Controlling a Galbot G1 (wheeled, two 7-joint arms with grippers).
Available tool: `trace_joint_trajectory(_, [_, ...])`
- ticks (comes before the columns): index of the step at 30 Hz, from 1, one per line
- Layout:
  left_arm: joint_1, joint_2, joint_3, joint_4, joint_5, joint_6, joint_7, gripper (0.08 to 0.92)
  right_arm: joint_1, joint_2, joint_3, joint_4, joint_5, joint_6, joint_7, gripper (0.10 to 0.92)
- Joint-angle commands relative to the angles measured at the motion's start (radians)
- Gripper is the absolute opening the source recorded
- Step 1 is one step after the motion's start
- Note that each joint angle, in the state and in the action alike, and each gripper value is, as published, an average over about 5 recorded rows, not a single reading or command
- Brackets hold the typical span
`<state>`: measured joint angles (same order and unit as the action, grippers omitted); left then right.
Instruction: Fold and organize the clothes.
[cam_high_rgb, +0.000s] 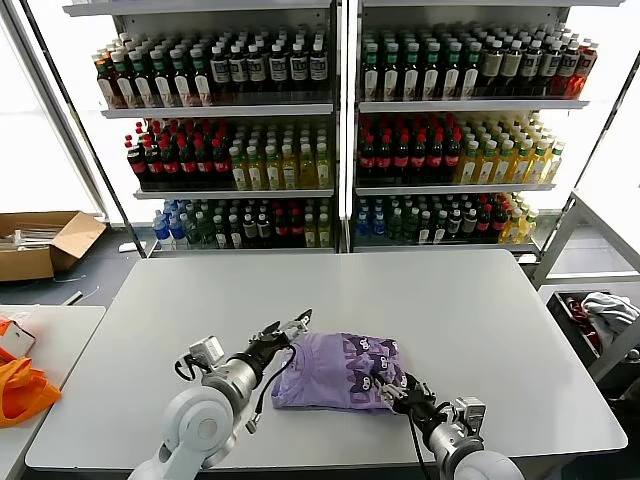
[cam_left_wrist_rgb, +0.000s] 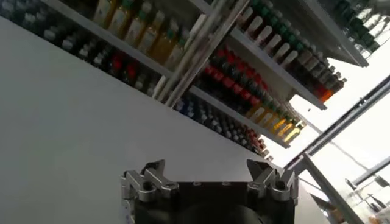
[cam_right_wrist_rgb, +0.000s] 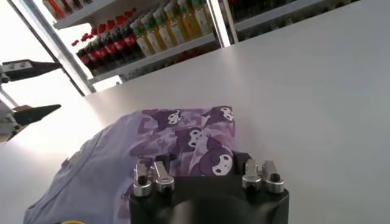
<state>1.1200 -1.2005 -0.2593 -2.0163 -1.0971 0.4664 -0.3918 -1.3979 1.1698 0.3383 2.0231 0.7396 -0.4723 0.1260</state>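
- T-shirt (cam_high_rgb: 335, 372): lavender, folded into a compact bundle, lying on the near-centre part of the white table (cam_high_rgb: 450, 320). Dark purple print faces up on its right half; plain lavender on its left half, which bulges slightly.
- Right wrist view: same T-shirt (cam_right_wrist_rgb: 164, 146) fills the area just ahead of the fingers, print toward the right, plain fabric to the left.
- Left gripper (cam_high_rgb: 290, 331): at the T-shirt's left edge, raised a little above the cloth. Jaws spread wide, nothing between them. Left wrist view shows the left gripper (cam_left_wrist_rgb: 207, 179) with both fingers far apart, only bare table and shelves beyond.
- Right gripper (cam_high_rgb: 385, 388): at the T-shirt's near right corner, low over the table. Fingertips (cam_right_wrist_rgb: 159, 173) part-spread in the right wrist view; cloth lies right at them, but cannot tell whether any is pinched.
- Left gripper also visible far off in the right wrist view (cam_right_wrist_rgb: 24, 88), dark jaws apart, beside the T-shirt's edge.
- Orange fabric (cam_high_rgb: 22, 390): on a side table at far left, well apart from the T-shirt.
- Cardboard box (cam_high_rgb: 45, 242): on the floor, left rear.
- Shelves (cam_high_rgb: 340, 110): behind the table, rows of bottled drinks.
- Cloth heap (cam_high_rgb: 605, 312): whitish-grey, in a bin at right, off the table.
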Motion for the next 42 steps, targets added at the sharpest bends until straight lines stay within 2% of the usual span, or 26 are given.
trace_joint_trajectory(1, [0.059,0.124,-0.29,-0.027,0.054,-0.023,0.081,0.823,0.014,-0.016,0.0,-0.016,0.035,-0.033,-0.023,0.585])
trace_joint_trajectory(7, [0.099,0.116,-0.414,-0.001,0.136,-0.052,0.158,0.822,0.043,-0.049,0.029,-0.023,-0.094,-0.083,-0.114,0.403])
trace_joint_trajectory(15, [0.186,0.118,-0.468,0.015,0.241,-0.119,0.258,0.823,0.045,-0.12,0.117,-0.056,-0.119,-0.084,-0.161,0.175])
trace_joint_trajectory(19, [0.219,0.112,-0.47,0.017,0.247,-0.139,0.277,0.823,0.019,-0.151,0.171,-0.054,-0.127,-0.072,-0.189,0.125])
trace_joint_trajectory(22, [0.241,0.104,-0.465,0.011,0.247,-0.149,0.287,0.823,0.002,-0.161,0.196,-0.057,-0.153,-0.058,-0.204,0.125])
trace_joint_trajectory(28, [0.26,0.093,-0.454,-0.01,0.242,-0.152,0.29,0.823,-0.043,-0.15,0.21,-0.008,-0.235,0.066,-0.251,0.125])
trace_joint_trajectory(31, [0.265,0.095,-0.454,-0.022,0.241,-0.152,0.291,0.823,-0.056,-0.141,0.235,0.027,-0.238,0.11,-0.25,0.156])
trace_joint_trajectory(37, [0.275,0.095,-0.459,-0.039,0.242,-0.151,0.293,0.823,-0.017,-0.124,0.231,0.075,-0.247,0.199,-0.216,0.32])
trace_joint_trajectory(42, [0.297,0.084,-0.452,-0.066,0.254,-0.151,0.296,0.823,0.099,-0.073,0.095,0.088,-0.291,0.201,-0.16,0.467])
